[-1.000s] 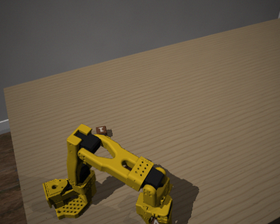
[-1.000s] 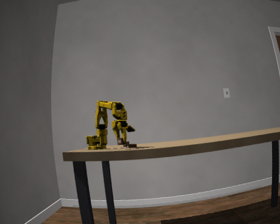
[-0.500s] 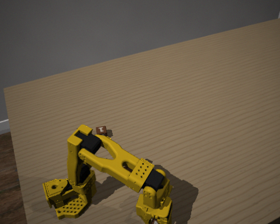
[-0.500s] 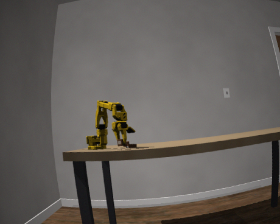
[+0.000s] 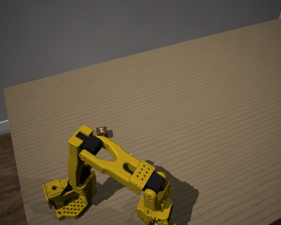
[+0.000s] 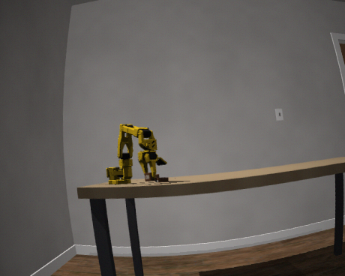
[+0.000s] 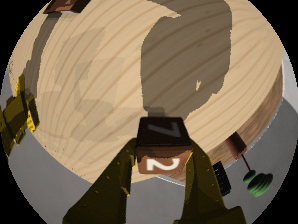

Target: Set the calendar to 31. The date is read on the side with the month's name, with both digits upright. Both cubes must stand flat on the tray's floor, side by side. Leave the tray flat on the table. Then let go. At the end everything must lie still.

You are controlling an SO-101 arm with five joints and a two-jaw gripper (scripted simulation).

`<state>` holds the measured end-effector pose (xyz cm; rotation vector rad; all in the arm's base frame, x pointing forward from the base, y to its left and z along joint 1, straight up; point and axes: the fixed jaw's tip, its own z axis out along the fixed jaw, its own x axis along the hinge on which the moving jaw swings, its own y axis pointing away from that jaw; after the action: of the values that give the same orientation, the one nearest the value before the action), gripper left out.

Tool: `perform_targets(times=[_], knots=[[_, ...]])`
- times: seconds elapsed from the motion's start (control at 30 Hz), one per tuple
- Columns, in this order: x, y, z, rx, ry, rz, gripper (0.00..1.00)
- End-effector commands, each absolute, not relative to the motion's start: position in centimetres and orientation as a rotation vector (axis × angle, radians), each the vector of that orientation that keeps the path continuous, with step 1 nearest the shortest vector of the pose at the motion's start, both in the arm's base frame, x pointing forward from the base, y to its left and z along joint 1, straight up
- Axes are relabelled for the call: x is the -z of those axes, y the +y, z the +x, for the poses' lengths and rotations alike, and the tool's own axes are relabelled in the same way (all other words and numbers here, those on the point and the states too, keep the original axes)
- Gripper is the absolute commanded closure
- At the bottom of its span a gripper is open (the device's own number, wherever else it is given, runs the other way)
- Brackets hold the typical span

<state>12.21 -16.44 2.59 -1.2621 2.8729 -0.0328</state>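
My gripper is shut on a dark brown cube. In the wrist view this cube shows a 7 and a 2, both turned on their sides. Its height over the table is hard to judge. A second brown cube stands on the table behind the arm in the top view, with what looks like a 1 on top. A low dark red-brown block, apparently the tray, lies right of the gripper in the exterior view. Its month's name is unreadable. In the top view the gripper's tips are cut off below.
The arm's base stands near the left end of the wooden table. A brown object, cut off at the wrist view's top left edge, cannot be identified surely. The table's edge curves along the wrist view's right.
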Motion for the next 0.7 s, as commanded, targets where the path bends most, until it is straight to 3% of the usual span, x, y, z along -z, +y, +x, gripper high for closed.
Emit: perform_targets(times=[0.0, 0.67], knots=[[-2.69, -16.86, 12.31, 0.078, 2.865, -1.258, 1.0], [-2.01, -16.88, 12.33, 0.078, 2.865, -1.258, 1.0]])
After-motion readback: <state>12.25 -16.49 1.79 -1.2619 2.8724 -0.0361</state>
